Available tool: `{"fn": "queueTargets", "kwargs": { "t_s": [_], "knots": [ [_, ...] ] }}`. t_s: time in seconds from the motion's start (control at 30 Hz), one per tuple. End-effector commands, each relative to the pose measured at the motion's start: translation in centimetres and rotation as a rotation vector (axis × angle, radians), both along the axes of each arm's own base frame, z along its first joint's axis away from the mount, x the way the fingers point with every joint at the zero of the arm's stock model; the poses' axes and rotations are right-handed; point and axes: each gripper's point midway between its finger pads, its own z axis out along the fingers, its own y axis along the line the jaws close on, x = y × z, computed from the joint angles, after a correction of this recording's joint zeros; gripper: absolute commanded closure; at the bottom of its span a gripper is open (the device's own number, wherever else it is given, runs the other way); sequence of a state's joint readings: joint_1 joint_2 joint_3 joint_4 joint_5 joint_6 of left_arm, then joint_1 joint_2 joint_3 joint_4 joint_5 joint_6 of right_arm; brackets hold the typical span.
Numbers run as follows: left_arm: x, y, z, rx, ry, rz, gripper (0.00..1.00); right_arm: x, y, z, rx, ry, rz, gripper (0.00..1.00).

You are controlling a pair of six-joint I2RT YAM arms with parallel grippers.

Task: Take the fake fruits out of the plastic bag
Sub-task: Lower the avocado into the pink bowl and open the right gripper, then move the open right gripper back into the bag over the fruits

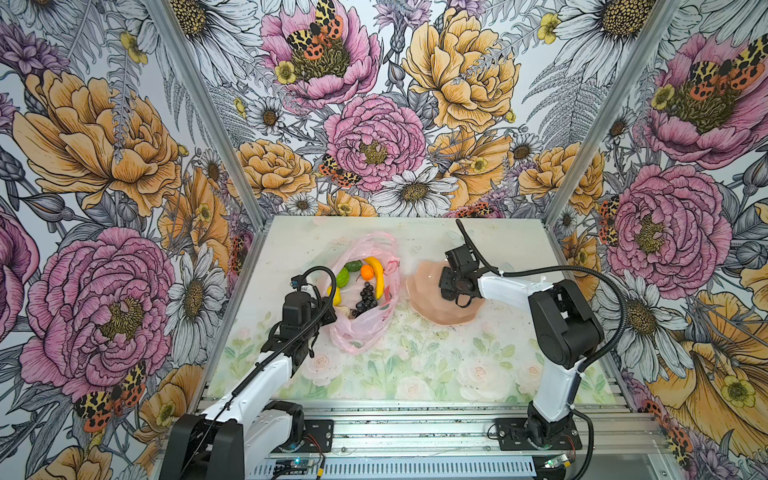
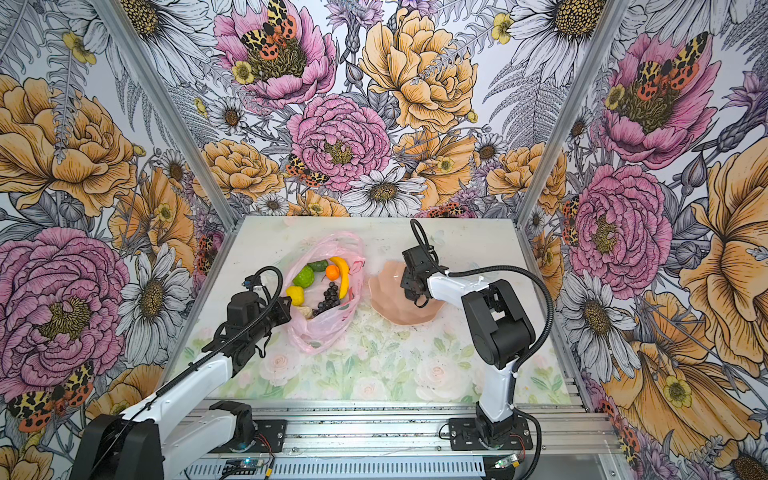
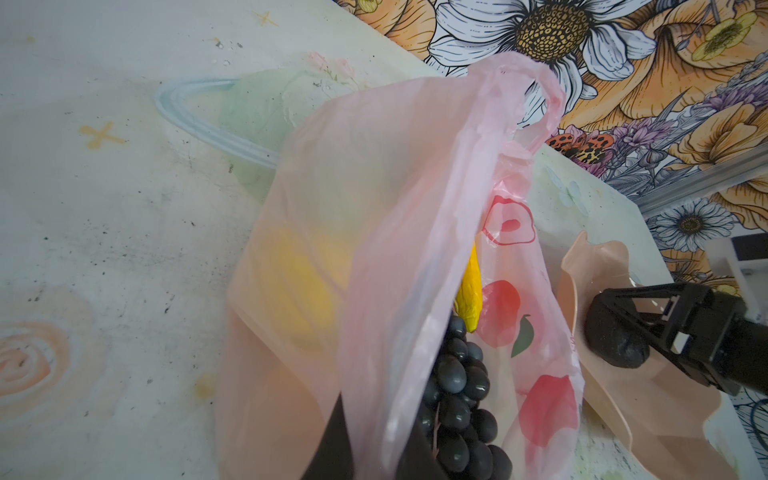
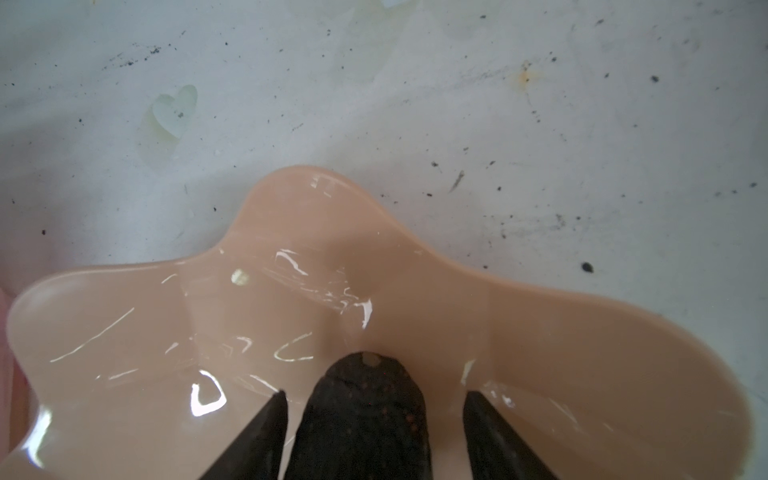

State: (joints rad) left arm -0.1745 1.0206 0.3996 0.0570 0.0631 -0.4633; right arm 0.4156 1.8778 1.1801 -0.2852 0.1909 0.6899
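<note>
Desk: Top views first. Where does everything sit?

Me: In both top views I have the thin translucent pink plastic bag lying open on the pale floral-print surface, left of centre. Most of the fake fruits are inside it: a yellow plastic banana, a small orange fruit, a bright green lime, a yellow lemon and a dark purple grape bunch. My left gripper is at the bag's left rim. My right gripper hangs over the peach petal-edged bowl, which stands just right of the bag.

Desk: Left wrist?

Me: My left gripper is pinched shut on the bag's film, which rises from between its jaws and holds that wall up. The grape bunch and the banana's tip show in the mouth. The lemon is a yellow blur through the plastic. Past the bag I see the right gripper over the bowl, with a dark pebbled fruit at its tip.

Desk: Right wrist?

Me: The right gripper's fingers stand apart. The dark pebbled fruit lies between them inside the bowl, with a gap on either side, so I am gripping nothing there.
</note>
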Motion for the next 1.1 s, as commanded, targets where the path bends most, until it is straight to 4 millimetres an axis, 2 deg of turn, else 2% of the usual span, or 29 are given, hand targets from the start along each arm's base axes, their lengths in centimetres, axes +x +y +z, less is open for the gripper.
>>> {"fn": "queueTargets", "kwargs": {
  "t_s": [0.0,0.27,0.3,0.33,0.4,0.57,0.77,0.9,1.07],
  "knots": [
    [0.0,-0.1,0.5,0.02,-0.03,-0.006,0.86,0.9,0.8,2.6,0.018,-0.072,0.015,0.29],
    [0.0,0.1,0.5,0.022,-0.031,0.0,0.85,0.7,1.1,4.9,0.013,-0.107,0.047,0.2],
    [0.0,0.1,0.6,0.023,-0.032,0.002,0.85,0.6,1.1,5.2,0.009,-0.112,0.051,0.1],
    [0.0,0.1,0.6,0.024,-0.034,0.001,0.85,0.5,1.1,5.8,0.006,-0.123,0.054,0.04],
    [0.0,0.1,0.6,0.025,-0.032,0.003,0.85,0.3,1.2,6.7,-0.002,-0.139,0.062,0.01],
    [0.0,0.3,0.5,0.027,-0.028,0.011,0.85,-0.5,2.4,9.5,0.004,-0.191,0.103,0.02],
    [-0.2,0.5,0.1,0.016,-0.003,0.029,0.84,-2.1,7.4,13.6,0.014,-0.286,0.234,0.08],
    [-0.4,0.3,-0.1,-0.038,0.062,0.058,0.85,-2.5,11.7,13.9,0.018,-0.297,0.334,0.08],
    [-1.1,1.4,-0.5,-0.025,0.095,0.123,0.85,-3.2,18.6,13.8,0.027,-0.309,0.498,0.08]
  ]
}}
